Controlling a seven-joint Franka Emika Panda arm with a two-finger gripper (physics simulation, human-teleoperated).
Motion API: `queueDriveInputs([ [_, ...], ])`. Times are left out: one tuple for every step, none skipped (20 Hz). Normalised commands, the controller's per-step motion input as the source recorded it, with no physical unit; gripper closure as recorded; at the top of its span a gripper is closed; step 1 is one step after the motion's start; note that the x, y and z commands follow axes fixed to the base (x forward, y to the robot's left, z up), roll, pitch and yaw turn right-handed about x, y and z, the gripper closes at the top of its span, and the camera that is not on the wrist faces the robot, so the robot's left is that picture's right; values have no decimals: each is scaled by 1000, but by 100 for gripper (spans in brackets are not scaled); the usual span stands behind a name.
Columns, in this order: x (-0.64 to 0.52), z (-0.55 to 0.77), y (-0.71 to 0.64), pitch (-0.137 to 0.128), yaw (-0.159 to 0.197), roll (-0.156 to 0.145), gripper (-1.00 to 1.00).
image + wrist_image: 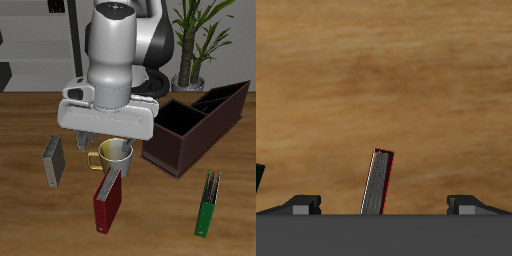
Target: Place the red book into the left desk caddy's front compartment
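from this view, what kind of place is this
Probably a simulated office or study desk: a wooden table, a desk caddy, books such as the red book, a mug, and a potted plant behind.

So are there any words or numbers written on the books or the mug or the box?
None can be read.
red book: plain cover, no title showing.
grey book: blank.
green book: too small to tell.
yellow mug: no print.
left desk caddy: no label.

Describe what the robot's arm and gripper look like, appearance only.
The arm is bulky, with rounded silver-white shells and black joint sections. The gripper has a wide, pale grey, boxy body. In the wrist view its two dark grey fingertips look blocky. No cables are visible.
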Motion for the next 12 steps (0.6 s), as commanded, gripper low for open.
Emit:
queueDriveInputs([
  [121,-285,-128,32,-15,-69,-100],
  [25,-217,53,6,-34,42,-100],
  [14,-146,-104,-33,-27,-12,-100],
  [49,-239,131,-3,-31,23,-100],
  [19,-204,69,-10,19,-8,-100],
  [-37,-189,-1,-42,-97,14,-100],
  [60,-294,7,28,-33,-16,-100],
  [0,-270,-19,10,-36,-17,-100],
  [74,-331,-63,1,-10,30,-100],
  [-169,-147,262,6,-1,1,-100],
  [172,-480,-315,-1,-57,-19,-100],
  [56,-374,-113,38,21,-23,-100],
])
